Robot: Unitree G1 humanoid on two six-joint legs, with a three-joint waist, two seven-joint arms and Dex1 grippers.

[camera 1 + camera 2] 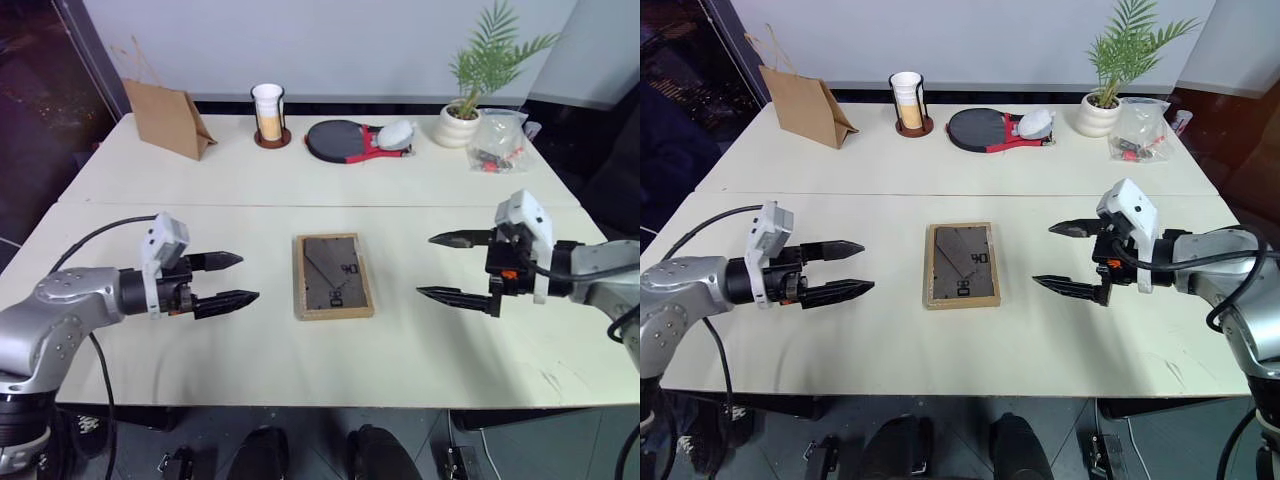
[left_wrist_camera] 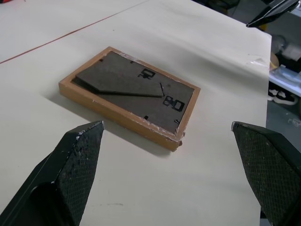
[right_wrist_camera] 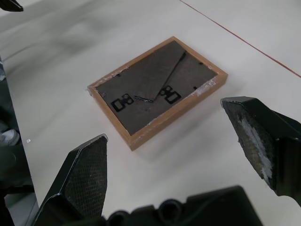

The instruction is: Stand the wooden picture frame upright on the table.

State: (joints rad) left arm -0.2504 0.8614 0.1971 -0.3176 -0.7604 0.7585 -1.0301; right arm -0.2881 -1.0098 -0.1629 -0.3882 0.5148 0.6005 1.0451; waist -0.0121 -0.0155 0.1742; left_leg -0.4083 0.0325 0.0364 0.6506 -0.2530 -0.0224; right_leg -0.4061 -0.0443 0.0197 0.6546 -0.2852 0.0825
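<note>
The wooden picture frame lies flat, back side up, in the middle of the near section of the cream table. Its dark backing board shows a folded stand and small metal clips. The left wrist view shows the frame from one long side, the right wrist view shows the frame from the other. My left gripper hovers to the frame's left, open and empty, fingers pointing at it. On the opposite side my right gripper is open too, holding nothing, a hand's width from the frame.
Along the far edge stand a brown paper bag, a white cup in a dark holder, a black and red paddle, a potted plant and a clear plastic bag. A seam crosses the table behind the frame.
</note>
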